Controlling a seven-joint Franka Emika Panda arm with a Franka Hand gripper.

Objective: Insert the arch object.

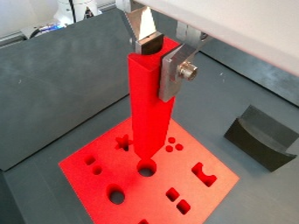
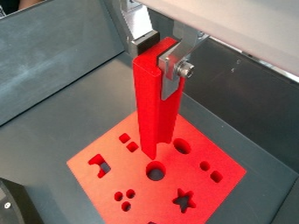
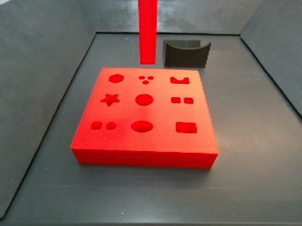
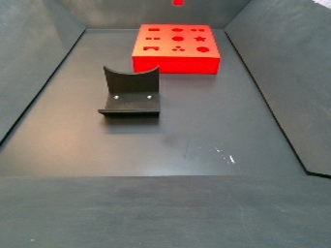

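My gripper [image 1: 162, 57] is shut on the top end of the arch object [image 1: 149, 105], a long bright red straight bar that hangs upright. Both wrist views show this grip [image 2: 158, 57] on the bar [image 2: 155, 114]. The bar's lower end is over the flat red board with shaped holes [image 1: 93, 162], close to a round hole [image 1: 147, 167]; I cannot tell whether it touches. A side view shows the bar [image 3: 147, 31] standing over the far part of the board [image 3: 163, 113], with the gripper out of frame. The board also shows in the wrist view [image 2: 128, 171] and side view [image 4: 179, 63].
A dark grey block with a curved notch [image 3: 186, 53] stands on the floor beside the board's far end. It also shows in a wrist view [image 1: 263, 136] and in a side view [image 4: 130, 92]. Dark sloping walls enclose the floor [image 4: 195, 145].
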